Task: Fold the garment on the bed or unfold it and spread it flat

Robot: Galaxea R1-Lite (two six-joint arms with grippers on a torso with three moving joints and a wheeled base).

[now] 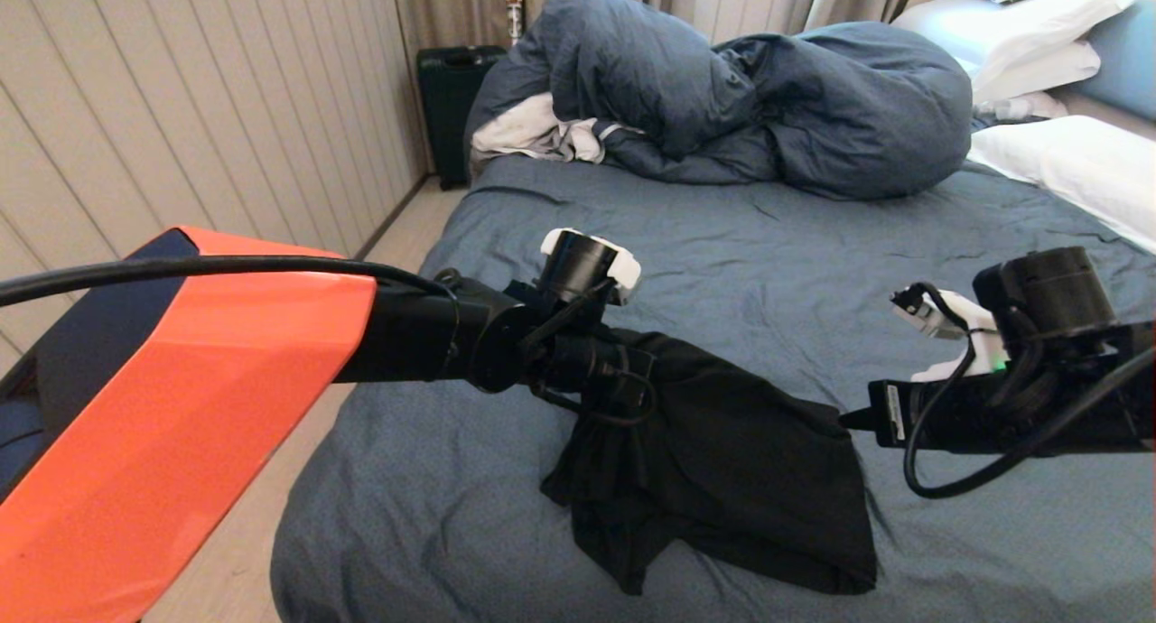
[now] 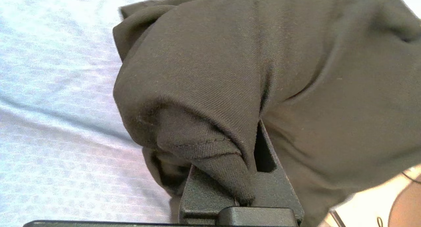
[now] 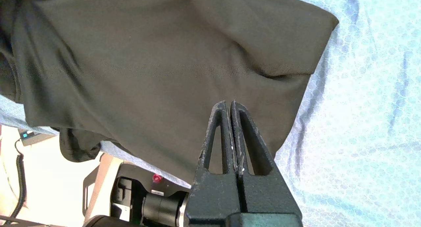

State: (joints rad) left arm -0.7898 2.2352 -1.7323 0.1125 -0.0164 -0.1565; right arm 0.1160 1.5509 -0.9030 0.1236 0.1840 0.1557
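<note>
The T-shirt (image 1: 722, 478) is black, thin and plain on the side that shows, with no print in sight. It hangs bunched and creased, lifted at its upper left corner, its lower edge trailing onto the bed (image 1: 813, 271). The bed is wide, covered by a wrinkled slate-blue sheet, and the shirt sits near its front edge.

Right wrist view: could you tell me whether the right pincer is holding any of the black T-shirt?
No, the right pincer is shut with nothing between its fingers, just above the black T-shirt.
</note>
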